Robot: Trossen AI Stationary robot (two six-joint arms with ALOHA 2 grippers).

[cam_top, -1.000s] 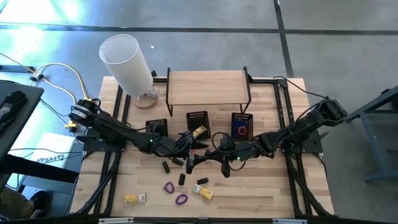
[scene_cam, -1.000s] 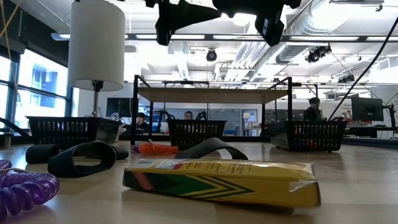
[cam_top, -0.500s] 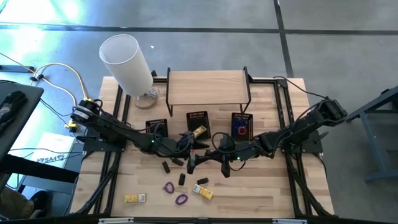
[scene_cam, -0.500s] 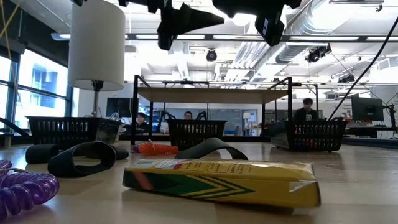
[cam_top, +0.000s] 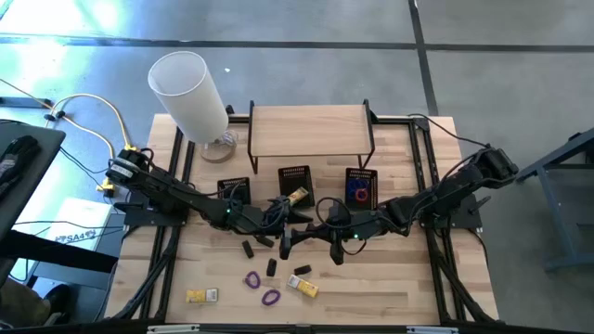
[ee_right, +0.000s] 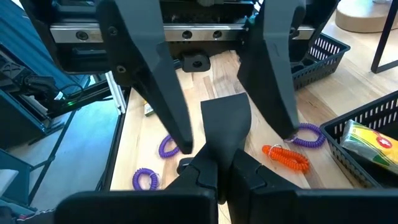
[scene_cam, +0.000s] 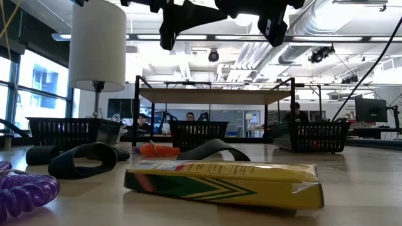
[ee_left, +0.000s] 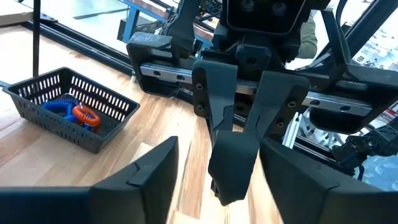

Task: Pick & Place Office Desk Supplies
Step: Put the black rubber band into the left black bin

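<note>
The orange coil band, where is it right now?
In the right wrist view the orange coil band lies on the table beside a purple coil, near the basket with the yellow box.

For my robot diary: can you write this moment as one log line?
right gripper: shut on flat black clip-like piece | left gripper: open, straddling it, not touching

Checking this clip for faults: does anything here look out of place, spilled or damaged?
Nothing looks spilled or damaged. The one unusual sight: above the table the right gripper is shut on a flat black piece, held between the open fingers of the left gripper, with gaps on both sides.
</note>
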